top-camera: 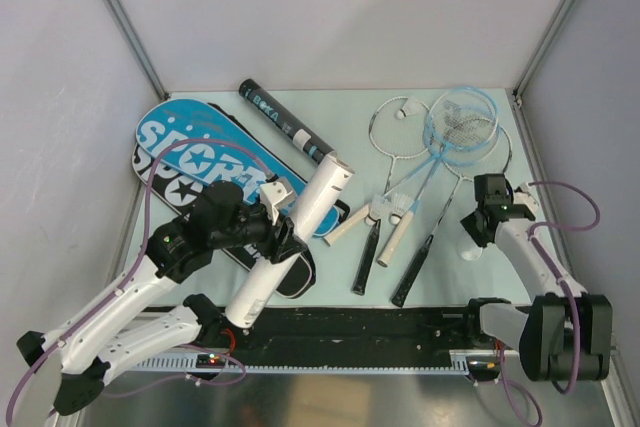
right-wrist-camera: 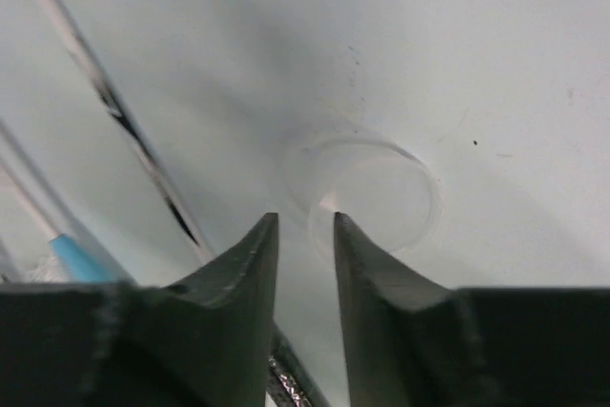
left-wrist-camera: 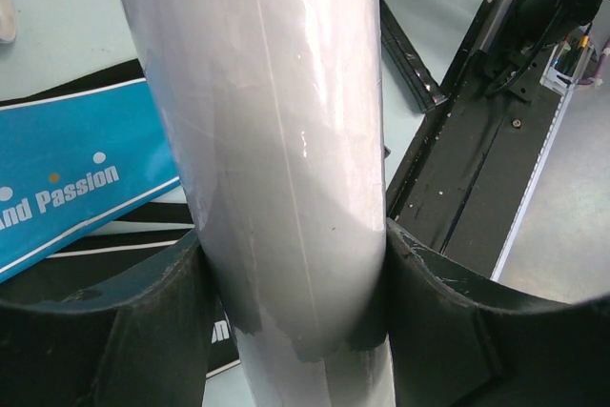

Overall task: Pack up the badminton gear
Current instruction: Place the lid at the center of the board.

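Four rackets (top-camera: 396,235), going by the handles, loose on the surface (top-camera: 330,117) to the right of the white tube (top-camera: 322,197), handles nearer to it than the heads. At least two shuttlecocks (top-camera: 403,109) among them: one inside a racket head, one by the handles just right of the white tube's upper end. Beyond that upper end, a black tube (top-camera: 285,122) lying flat. Left of the white tube and partly under it, the blue SPORT bag (top-camera: 200,147) atop the black SPORT bag (top-camera: 170,187).

Judged barely begun: no racket seen inside either bag, no shuttlecock seen entering a tube. Bagging, and likely filling and capping, all left to do.

White tube itself tilted, upper end raised off the surface, clamped about midway along by the left claw (top-camera: 275,230), squeezed from both sides in the wrist view. Cannot tell whether its top end is open or capped.

Well right of the white tube, past the rackets, the right claw (right-wrist-camera: 303,226) low over the surface, jaws parted by a narrow gap, gripping nothing. Just beyond its tips, a clear round cap (right-wrist-camera: 376,193) lying flat, near rim almost at the gap yet not pinched. Probably the white tube's lid, and hard to seize by so thin a rim.
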Available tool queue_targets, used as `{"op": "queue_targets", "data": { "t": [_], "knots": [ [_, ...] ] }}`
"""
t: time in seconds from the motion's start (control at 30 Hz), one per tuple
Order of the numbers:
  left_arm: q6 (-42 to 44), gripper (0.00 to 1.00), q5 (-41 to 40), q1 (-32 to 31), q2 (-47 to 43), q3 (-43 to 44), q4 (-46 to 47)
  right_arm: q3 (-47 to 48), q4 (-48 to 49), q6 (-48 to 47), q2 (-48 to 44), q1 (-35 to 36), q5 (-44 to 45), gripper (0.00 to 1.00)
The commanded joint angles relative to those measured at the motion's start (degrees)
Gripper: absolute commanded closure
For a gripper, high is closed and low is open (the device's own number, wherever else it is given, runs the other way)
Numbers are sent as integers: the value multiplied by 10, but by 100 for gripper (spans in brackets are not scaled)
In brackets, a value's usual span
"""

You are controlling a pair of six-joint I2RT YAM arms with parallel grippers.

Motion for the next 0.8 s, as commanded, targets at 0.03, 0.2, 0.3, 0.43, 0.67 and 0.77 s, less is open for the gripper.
{"op": "queue_targets", "data": {
  "t": [0.03,0.2,0.3,0.43,0.67,0.77],
  "knots": [
    [1,58,17,1,-6,3,34,20,19,-49,-77,9,26,59],
    [2,58,22,1,-7,2,34,35,119,-202,-108,42,-127,57],
    [2,57,29,1,-7,4,34,37,198,-267,-111,68,-241,56],
    [2,57,40,1,-7,5,34,45,271,-306,-77,89,-370,56],
    [1,57,49,1,-7,5,36,89,316,-356,31,130,-474,55],
    [1,57,50,1,-7,4,36,111,321,-386,71,147,-483,53]
  ]
}}
